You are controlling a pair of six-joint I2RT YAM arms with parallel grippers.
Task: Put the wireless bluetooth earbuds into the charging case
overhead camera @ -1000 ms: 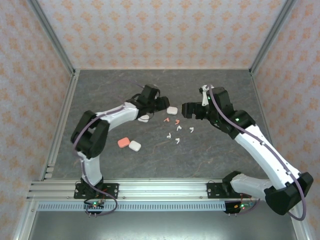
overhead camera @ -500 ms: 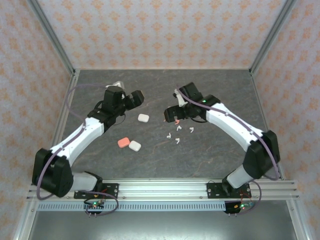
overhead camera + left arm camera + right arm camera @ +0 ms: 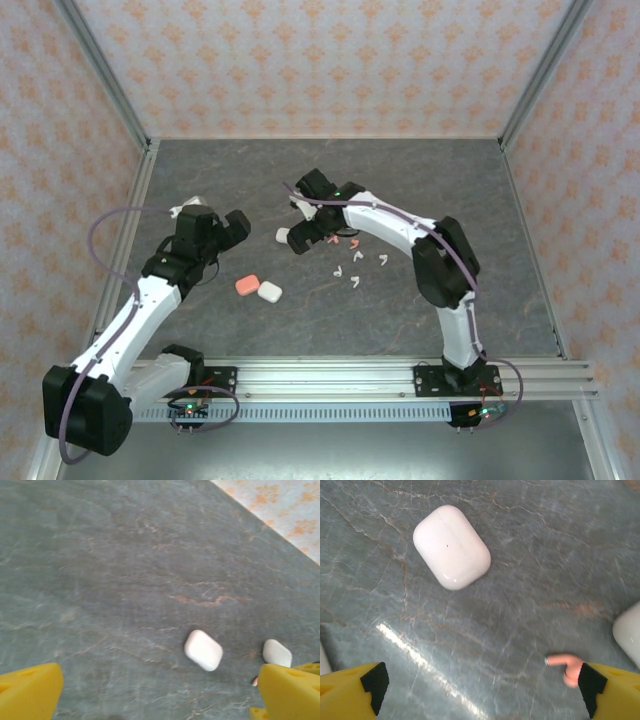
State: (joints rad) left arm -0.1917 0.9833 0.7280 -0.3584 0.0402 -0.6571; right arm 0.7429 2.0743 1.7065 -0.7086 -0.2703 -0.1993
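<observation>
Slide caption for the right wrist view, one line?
Open right gripper over the grey table, closed white case ahead, pink earbud beside one fingertip.

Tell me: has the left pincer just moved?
Yes: the left pincer swung leftward, from well right of the salmon-pink pebble-shaped plastic case to directly beyond it.

white case (image 3: pixel 631 634) running off the right edge of the right wrist view, salmon-pink earbud (image 3: pixel 562 664) tucking behind the right gripper's finger (image 3: pixel 615 692) at lower right, pinkish speck (image 3: pixel 255 681) peeking beside the left gripper's finger (image 3: pixel 290 692), too small to tell, earbuds (image 3: pixel 354 280) reading as tiny flecks mid-frame from above
</observation>
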